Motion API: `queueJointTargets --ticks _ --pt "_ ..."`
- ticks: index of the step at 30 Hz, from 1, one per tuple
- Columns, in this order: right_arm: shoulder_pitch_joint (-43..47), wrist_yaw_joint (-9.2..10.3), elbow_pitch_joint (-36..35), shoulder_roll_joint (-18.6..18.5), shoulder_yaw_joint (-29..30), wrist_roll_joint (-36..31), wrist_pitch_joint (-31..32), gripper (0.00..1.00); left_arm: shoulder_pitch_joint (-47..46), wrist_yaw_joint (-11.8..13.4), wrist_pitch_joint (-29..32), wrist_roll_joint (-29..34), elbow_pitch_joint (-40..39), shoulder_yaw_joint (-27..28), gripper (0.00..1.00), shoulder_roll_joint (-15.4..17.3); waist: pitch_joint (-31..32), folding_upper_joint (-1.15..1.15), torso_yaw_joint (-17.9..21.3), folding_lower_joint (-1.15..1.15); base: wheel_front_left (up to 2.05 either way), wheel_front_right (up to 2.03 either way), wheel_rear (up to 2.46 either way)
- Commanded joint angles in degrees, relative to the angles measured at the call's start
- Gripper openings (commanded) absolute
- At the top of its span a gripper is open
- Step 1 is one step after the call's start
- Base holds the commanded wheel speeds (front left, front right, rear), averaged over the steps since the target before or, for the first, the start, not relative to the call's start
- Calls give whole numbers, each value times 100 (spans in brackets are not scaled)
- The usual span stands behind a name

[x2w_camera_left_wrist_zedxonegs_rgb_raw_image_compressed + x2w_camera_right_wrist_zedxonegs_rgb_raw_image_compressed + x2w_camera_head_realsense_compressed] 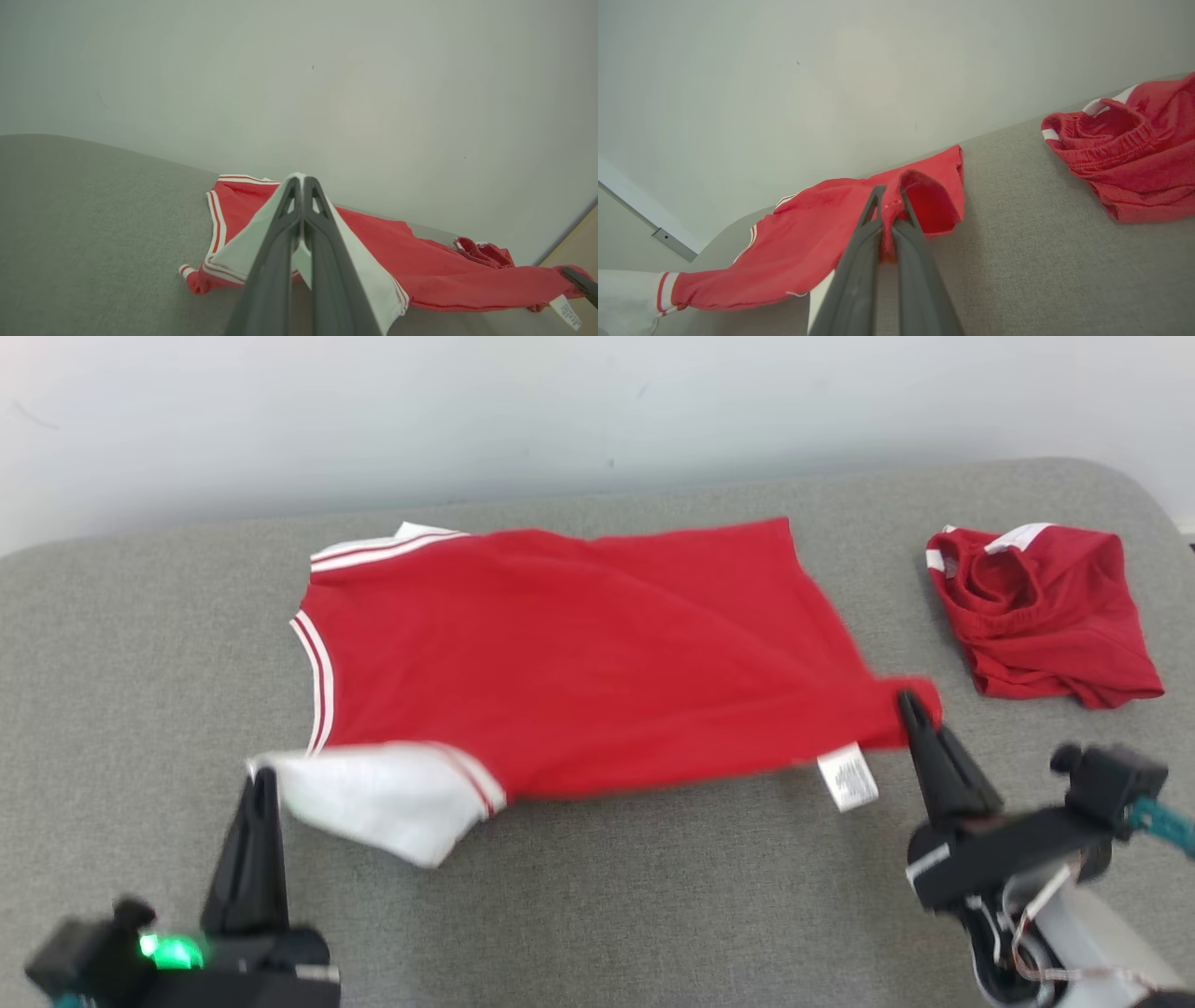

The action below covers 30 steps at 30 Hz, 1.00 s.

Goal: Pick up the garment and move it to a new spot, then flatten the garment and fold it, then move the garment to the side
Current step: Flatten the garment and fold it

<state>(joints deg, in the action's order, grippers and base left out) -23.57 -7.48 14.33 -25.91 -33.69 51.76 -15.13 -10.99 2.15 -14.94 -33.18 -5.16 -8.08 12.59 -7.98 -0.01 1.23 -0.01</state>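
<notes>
Stretching from left claw [264,777] to right claw [908,700] lies the garment [560,653].

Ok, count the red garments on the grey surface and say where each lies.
2. The red shirt lies spread across the middle, left gripper pinching its white sleeve, right gripper its hem corner. The red shorts sit bunched at the right, apart from it. None seems hidden.

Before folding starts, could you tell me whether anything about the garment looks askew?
The red shirt lies rumpled, not flat: diagonal creases run toward the right pincer, its white sleeve is bunched, and the care label sticks out.
</notes>
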Motion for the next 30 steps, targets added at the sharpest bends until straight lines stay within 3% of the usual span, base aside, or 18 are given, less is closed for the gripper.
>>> queueJointTargets --ticks 1,12,22,30 --pt "279 -3 -87 -2 50 -69 -7 0 353 -23 -24 99 -59 91 0 -106 90 1 21 1 0 0 0" --pt "1360 -3 -327 -44 102 -440 14 0 1624 -198 -24 208 -92 614 0 -866 392 1 -123 1 0 0 0" --pt "2167 -3 -352 65 440 -628 233 0 2060 -247 -23 306 254 613 0 -958 543 1 -250 1 0 0 0" --pt "2183 -3 -175 169 494 -892 426 0 2051 -309 -23 145 690 505 0 -963 507 1 -198 1 0 0 0"
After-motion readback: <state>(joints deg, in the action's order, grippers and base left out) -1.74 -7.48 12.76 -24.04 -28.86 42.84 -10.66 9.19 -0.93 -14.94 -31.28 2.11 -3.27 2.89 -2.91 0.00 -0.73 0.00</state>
